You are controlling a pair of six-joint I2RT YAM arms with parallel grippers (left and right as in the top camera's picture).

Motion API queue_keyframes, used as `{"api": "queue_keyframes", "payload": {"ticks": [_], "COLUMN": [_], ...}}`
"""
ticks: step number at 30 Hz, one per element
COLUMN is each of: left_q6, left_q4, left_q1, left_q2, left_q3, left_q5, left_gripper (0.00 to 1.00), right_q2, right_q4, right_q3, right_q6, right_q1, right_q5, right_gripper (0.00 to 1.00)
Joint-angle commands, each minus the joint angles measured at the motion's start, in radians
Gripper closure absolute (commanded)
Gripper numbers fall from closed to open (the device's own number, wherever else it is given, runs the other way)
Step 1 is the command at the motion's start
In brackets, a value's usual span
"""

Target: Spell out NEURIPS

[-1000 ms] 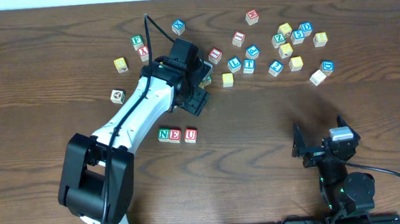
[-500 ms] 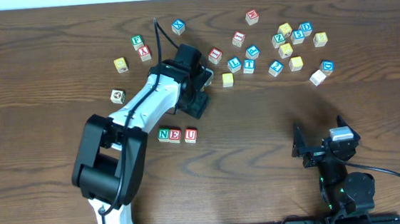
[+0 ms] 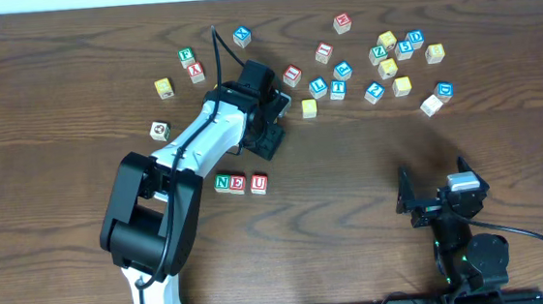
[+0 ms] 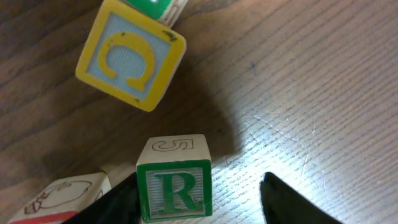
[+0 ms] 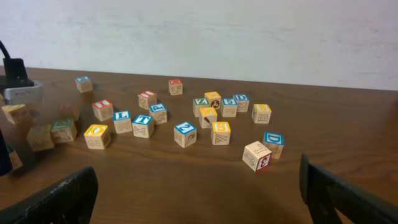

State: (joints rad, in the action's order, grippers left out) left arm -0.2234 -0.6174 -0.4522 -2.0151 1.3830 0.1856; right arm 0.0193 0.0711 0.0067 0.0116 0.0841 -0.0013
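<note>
The left end effector [image 4: 200,200] stood spread around the R cube [image 4: 174,186], far of the N-E-U row [image 3: 240,183]. One finger seemed to touch the cube's left face and the other stood apart on its right. Centring before the squeeze would have kept it from skidding towards the other finger. R belonged just right of U. The right end effector [image 5: 199,199] sat spread over bare tabletop [image 5: 205,174].
</note>
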Motion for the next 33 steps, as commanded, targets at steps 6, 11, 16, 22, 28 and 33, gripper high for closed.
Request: {"api": "queue_keyframes", "payload": {"ticks": [6,11,16,22,28,33], "left_q6": [-0.008,-0.008,-0.008,-0.008,-0.008,-0.008], "left_q4": [0.008,0.006,0.006,0.011,0.020,0.025], "left_q1": [0.002,0.002,0.002,0.002,0.002,0.002], "left_q2": [-0.005,-0.005,-0.005,-0.005,-0.005,-0.005], "left_q3": [0.013,0.013,0.013,0.013,0.013,0.013], "left_q5": [0.005,-0.027,-0.047,-0.048,-0.048,-0.048], "left_gripper": [0.51,0.51,0.51,0.51,0.52,0.52], "right_q2": [0.001,0.001,0.001,0.001,0.001,0.001], "right_q4": [0.004,0.004,0.004,0.004,0.004,0.004], "right_q3": [-0.001,-0.001,-0.001,-0.001,-0.001,-0.001], "right_q6": [-0.007,-0.007,-0.007,-0.007,-0.007,-0.007], "right_q1": [-0.005,-0.005,-0.005,-0.005,-0.005,-0.005], "right_q5": [-0.002,-0.002,-0.002,-0.002,-0.002,-0.002], "right_gripper": [0.01,0.01,0.01,0.01,0.01,0.01]}}
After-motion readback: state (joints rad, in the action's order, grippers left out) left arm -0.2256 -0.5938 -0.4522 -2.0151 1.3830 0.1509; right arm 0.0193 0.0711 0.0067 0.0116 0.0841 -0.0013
